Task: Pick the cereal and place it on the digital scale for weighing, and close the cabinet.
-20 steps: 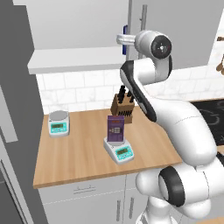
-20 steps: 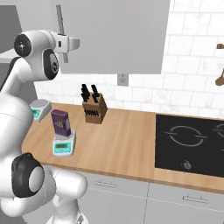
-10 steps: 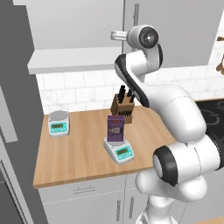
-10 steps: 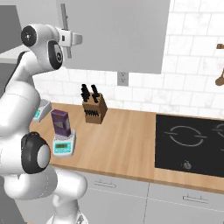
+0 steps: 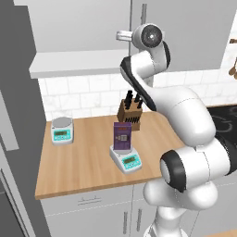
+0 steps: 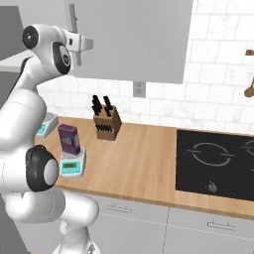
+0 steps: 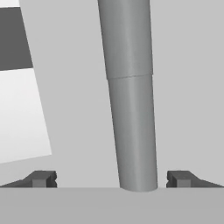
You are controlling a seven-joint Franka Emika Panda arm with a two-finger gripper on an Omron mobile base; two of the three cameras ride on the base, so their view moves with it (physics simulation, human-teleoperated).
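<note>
The cereal [image 5: 122, 137] stood upright on the digital scale [image 5: 126, 159] at mid-frame, on the wooden surface [image 5: 83, 162] beside a knife block [image 5: 129, 111]. High in the frame, the pincer [image 7: 111, 179] was spread wide, its fingertips [image 7: 42, 178] either side of the cabinet [image 6: 134, 34] door's bar handle [image 7: 130, 100].

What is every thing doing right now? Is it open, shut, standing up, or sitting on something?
Tall dark purple cereal box: upright on the askew scale.
Askew white-grey digital scale: loaded, teal display lit.
Second white-grey scale set square: platter bare.
Light grey upper cabinet: right door looks shut.
Gripper: jaws open, straddling the silver bar handle.
</note>
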